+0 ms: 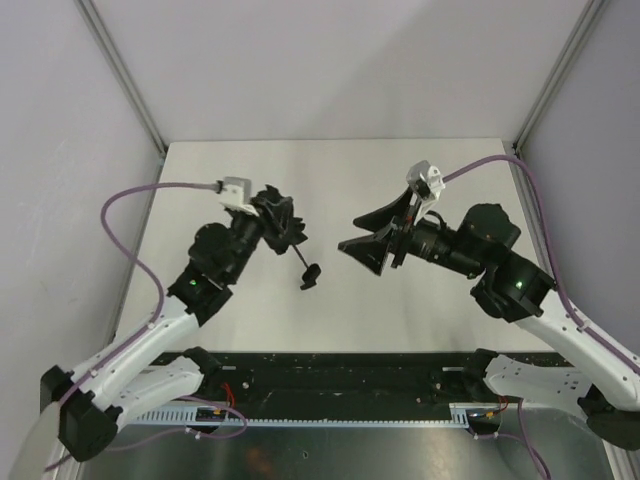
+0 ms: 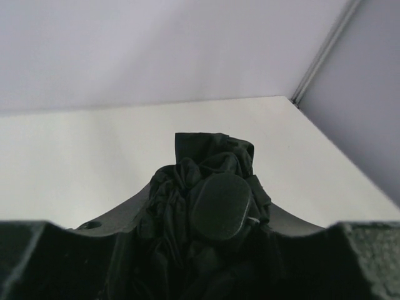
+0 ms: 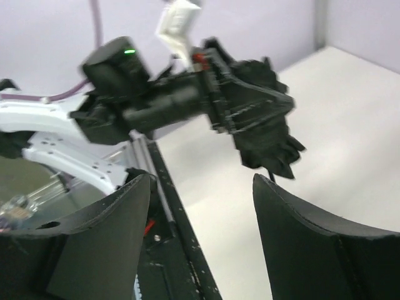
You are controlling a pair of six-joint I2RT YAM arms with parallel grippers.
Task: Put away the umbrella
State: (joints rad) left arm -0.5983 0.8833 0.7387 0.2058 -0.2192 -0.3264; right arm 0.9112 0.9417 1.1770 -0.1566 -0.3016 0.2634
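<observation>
The black umbrella [image 1: 286,228] is folded into a crumpled bundle and held above the table [image 1: 330,170]. My left gripper [image 1: 268,222] is shut on it. From the bundle a thin straight shaft with a small black handle at its end sticks out. In the left wrist view the bunched fabric and a rounded black cap [image 2: 219,206] fill the space between the jaws. My right gripper [image 1: 366,234] stands open a short way to the right of the umbrella, apart from it and with nothing in it. In the right wrist view the umbrella [image 3: 262,119] sits beyond the spread fingers [image 3: 294,225].
The pale table is enclosed by grey walls with metal corner posts [image 1: 120,70]. A black rail [image 1: 340,375] carrying the arm bases runs along the near edge. Purple cables [image 1: 130,200] loop off both wrists.
</observation>
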